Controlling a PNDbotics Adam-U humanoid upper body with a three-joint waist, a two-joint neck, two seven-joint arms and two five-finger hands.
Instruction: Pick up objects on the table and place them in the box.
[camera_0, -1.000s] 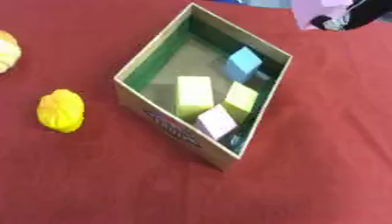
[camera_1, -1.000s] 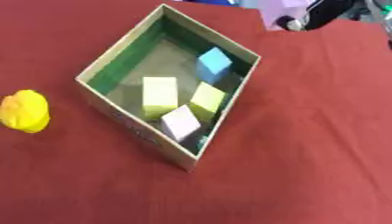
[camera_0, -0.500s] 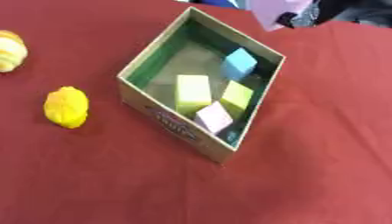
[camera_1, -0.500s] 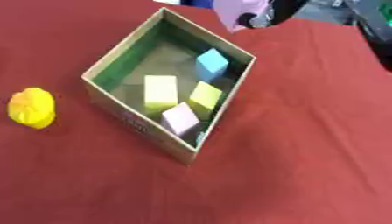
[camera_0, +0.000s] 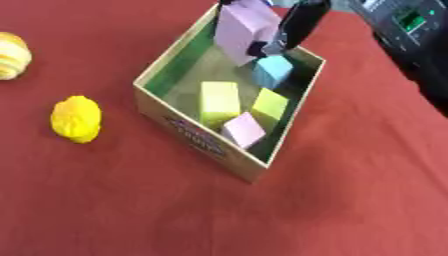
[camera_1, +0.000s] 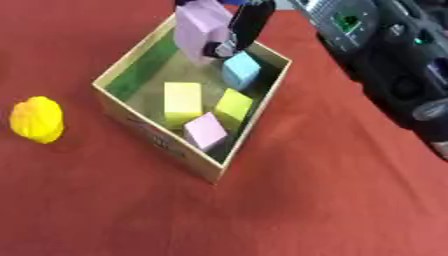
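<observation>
My right hand (camera_0: 296, 26) reaches in from the upper right, its black fingers curled round a big pale purple block (camera_0: 247, 29) held over the far end of the cardboard box (camera_0: 203, 142). Inside the box lie a light blue block (camera_0: 272, 70), a yellow block (camera_0: 220, 101), a yellow-green block (camera_0: 269, 105) and a small pink block (camera_0: 242, 130). On the red cloth to the left of the box sits a lumpy yellow object (camera_0: 75, 119). No left hand shows in either view.
A yellow and white rounded object (camera_0: 12, 55) lies at the left edge. My black right arm with a green-lit panel (camera_1: 385, 55) fills the upper right. Red cloth (camera_0: 131, 210) spreads in front of the box.
My right hand has carried the purple block leftward from the upper right corner to above the box's far end. The view has barely shifted.
</observation>
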